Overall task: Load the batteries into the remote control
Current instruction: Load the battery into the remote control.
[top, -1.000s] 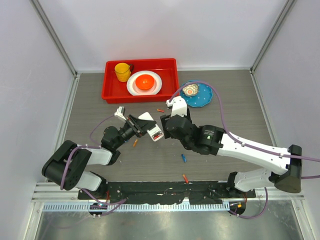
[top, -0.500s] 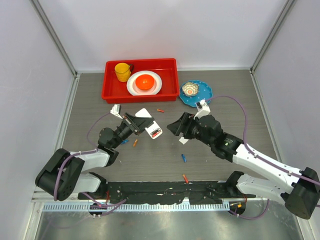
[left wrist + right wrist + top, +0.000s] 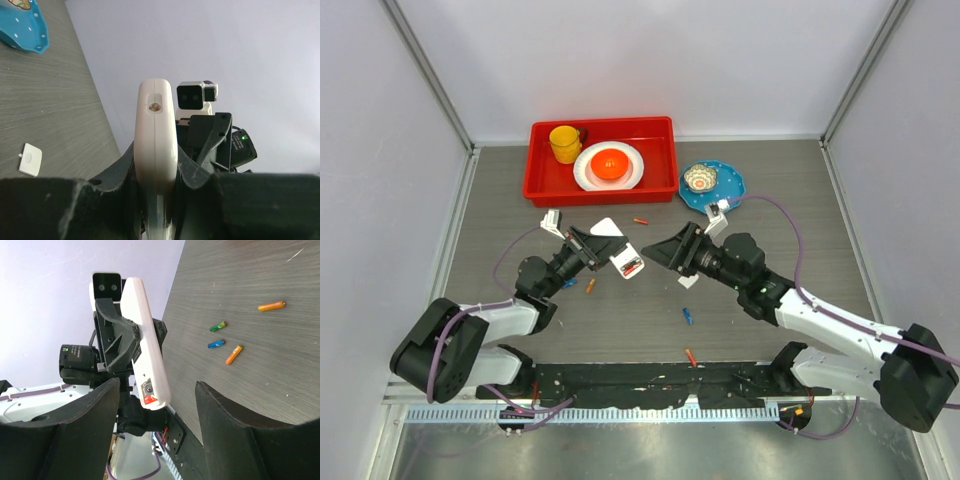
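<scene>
Bright, even, soft-shadowed light; blurred near edges in wrist views.

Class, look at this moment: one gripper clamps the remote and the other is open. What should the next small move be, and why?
Probably the right gripper should move left to the remote's open compartment and press the battery in. Its jaws are open and empty, the left gripper holds the remote clamped, and a small white piece, apparently the cover, lies detached nearby.

The remote [image 3: 628, 260] sits in the left pincer [image 3: 603, 243]. Right of it, apart, is the right pincer [image 3: 665, 252]. Batteries [image 3: 688, 316] lie around both.
</scene>
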